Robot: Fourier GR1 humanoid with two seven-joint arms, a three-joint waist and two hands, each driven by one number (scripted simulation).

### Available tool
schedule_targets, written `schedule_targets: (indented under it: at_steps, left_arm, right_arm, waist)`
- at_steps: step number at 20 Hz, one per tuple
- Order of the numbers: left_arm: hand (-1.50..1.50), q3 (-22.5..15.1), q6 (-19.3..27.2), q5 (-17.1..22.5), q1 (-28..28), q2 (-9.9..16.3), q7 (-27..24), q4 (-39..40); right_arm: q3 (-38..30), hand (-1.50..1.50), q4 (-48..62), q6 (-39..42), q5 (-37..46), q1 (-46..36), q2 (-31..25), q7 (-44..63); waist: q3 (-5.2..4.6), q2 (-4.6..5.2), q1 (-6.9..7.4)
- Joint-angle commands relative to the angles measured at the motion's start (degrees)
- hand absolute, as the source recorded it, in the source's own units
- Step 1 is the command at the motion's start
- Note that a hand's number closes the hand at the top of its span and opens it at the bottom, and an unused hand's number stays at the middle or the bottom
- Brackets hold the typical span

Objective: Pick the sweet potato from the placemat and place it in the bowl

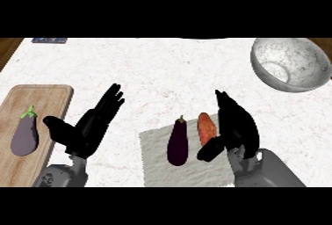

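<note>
just beside the sweet potato (206,128), right hand (235,125), fingers straight

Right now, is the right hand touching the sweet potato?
Cannot tell. In the head view the right hand sits right beside the sweet potato on the placemat, its thumb overlapping the lower end, but no contact or gap shows plainly.

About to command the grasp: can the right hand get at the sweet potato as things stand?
Probably yes. The right hand is open right beside the sweet potato on the placemat, nothing between them. The eggplant lies close on the potato's far side, so fingers may brush it.
</note>
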Motion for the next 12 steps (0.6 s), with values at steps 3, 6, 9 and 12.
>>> schedule_targets:
  at_steps: [3, 6, 9, 12]
  left_arm:
    - [0.0, 0.3, -0.5, -0.3, 1.2, -0.6, -2.0, 0.9]
    - [0.0, 0.0, 0.3, -1.0, 0.7, -0.7, -1.0, -0.4]
    - [0.0, 0.0, -0.6, -0.6, 0.8, -1.4, -1.0, 1.1]
    - [0.0, 0.6, 0.3, -1.0, -0.2, -1.5, -0.1, 0.7]
  right_arm:
    - [-2.6, -1.5, 4.5, 9.7, -1.1, -1.8, 4.2, 14.1]
    - [-2.1, -1.5, 5.9, 9.4, -0.3, -0.1, 5.6, 14.1]
    - [-2.3, -1.5, 8.5, 9.6, 0.7, -1.7, 7.3, 13.8]
    - [-2.8, -1.5, 8.5, 10.7, 2.3, -2.8, 9.0, 14.0]
  waist:
    - [0.0, -0.11, -0.59]
    - [0.09, -0.18, -0.88]
    - [0.16, 0.06, -0.34]
    - [0.19, -0.03, -0.55]
